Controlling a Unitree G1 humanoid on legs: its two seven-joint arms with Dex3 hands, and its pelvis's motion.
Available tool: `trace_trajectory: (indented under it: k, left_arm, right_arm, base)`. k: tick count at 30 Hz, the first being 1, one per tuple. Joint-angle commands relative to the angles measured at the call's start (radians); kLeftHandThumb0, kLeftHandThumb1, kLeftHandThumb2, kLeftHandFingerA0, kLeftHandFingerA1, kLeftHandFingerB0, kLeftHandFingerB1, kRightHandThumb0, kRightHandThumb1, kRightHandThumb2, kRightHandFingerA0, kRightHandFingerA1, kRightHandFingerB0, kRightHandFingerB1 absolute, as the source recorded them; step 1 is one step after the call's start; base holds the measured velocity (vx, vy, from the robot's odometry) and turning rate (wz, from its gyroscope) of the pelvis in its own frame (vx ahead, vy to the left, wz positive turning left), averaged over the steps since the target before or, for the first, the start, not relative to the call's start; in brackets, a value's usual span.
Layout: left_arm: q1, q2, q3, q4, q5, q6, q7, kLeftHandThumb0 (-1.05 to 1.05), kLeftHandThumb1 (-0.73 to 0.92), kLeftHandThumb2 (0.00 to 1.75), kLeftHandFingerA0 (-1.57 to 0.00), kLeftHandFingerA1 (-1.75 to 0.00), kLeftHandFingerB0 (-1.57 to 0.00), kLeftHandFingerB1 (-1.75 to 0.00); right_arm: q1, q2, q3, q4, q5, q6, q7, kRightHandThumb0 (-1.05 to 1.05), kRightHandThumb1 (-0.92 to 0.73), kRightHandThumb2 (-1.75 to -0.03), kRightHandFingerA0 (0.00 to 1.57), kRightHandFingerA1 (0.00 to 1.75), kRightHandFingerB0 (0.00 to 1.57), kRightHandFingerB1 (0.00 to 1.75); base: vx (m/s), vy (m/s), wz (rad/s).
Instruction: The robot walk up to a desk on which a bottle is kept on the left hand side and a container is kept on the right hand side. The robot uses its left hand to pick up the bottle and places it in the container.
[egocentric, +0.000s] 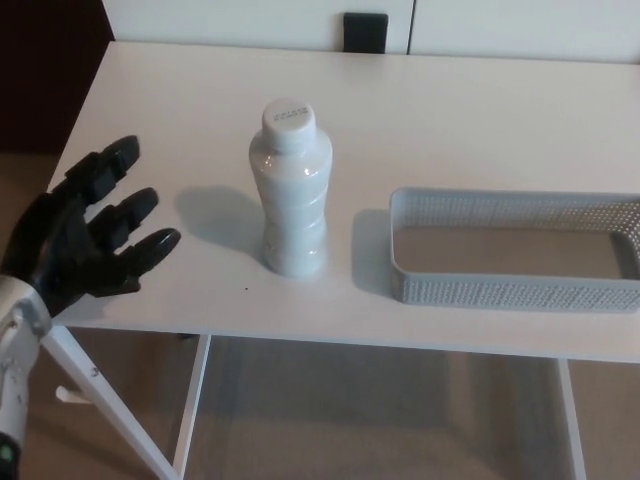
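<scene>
A white ribbed bottle (292, 190) with a white cap stands upright near the middle of the white desk (460, 110). To its right lies a shallow grey mesh container (515, 248), nothing in it, running off the picture's right edge. My left hand (85, 235) hovers over the desk's front left corner, open, its black fingers spread and pointing toward the bottle, a clear gap away from it. My right hand does not show.
A small black object (365, 31) sits at the desk's far edge against the white wall. The white desk legs (120, 410) and beige floor show below the front edge. Dark space lies off the desk's left side.
</scene>
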Motion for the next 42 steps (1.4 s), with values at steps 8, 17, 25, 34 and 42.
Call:
trace_trajectory:
  k: [8, 17, 25, 34, 42]
  left_arm:
    - [0.026, -0.072, -0.081, -0.215, -0.010, 0.092, 0.001, -0.49, 0.32, 0.74, 0.00, -0.28, 0.00, -0.21]
    - [0.004, -0.105, -0.135, -0.237, 0.030, 0.102, 0.022, -0.47, 0.29, 0.74, 0.00, -0.34, 0.00, -0.24]
    - [-0.082, -0.122, -0.156, -0.144, 0.077, 0.091, 0.076, -0.54, 0.36, 0.74, -0.04, -0.26, -0.03, -0.12]
    - [-0.187, -0.126, -0.150, -0.005, 0.103, 0.123, 0.131, -0.62, 0.39, 0.77, 0.00, -0.19, 0.00, -0.11]
    - [-0.271, -0.133, -0.189, 0.136, 0.169, 0.061, 0.154, -0.62, 0.51, 0.56, 0.00, -0.23, 0.00, -0.10]
  right_arm:
    - [-0.009, -0.023, 0.006, -0.005, -0.033, -0.019, -0.016, -0.16, -0.32, -0.81, 0.43, 0.65, 0.13, 0.51]
    - [-0.018, -0.027, 0.011, -0.008, -0.051, -0.030, -0.029, -0.27, -0.45, -0.53, 0.51, 0.54, 0.26, 0.36]
    - [0.009, -0.007, 0.039, -0.093, -0.074, -0.029, -0.048, -0.19, -0.31, -0.81, 0.44, 0.64, 0.15, 0.51]
    - [0.029, 0.003, 0.061, -0.168, -0.081, -0.027, -0.060, -0.27, -0.46, -0.53, 0.52, 0.52, 0.28, 0.36]
    - [0.017, -0.004, 0.074, -0.172, -0.089, -0.035, -0.063, -0.32, -0.46, -0.53, 0.51, 0.52, 0.28, 0.36]
  base:
    - [0.00, 0.000, 0.00]
    - [0.00, 0.000, 0.00]
    - [0.00, 0.000, 0.00]
    - [0.00, 0.000, 0.00]
    - [0.00, 0.000, 0.00]
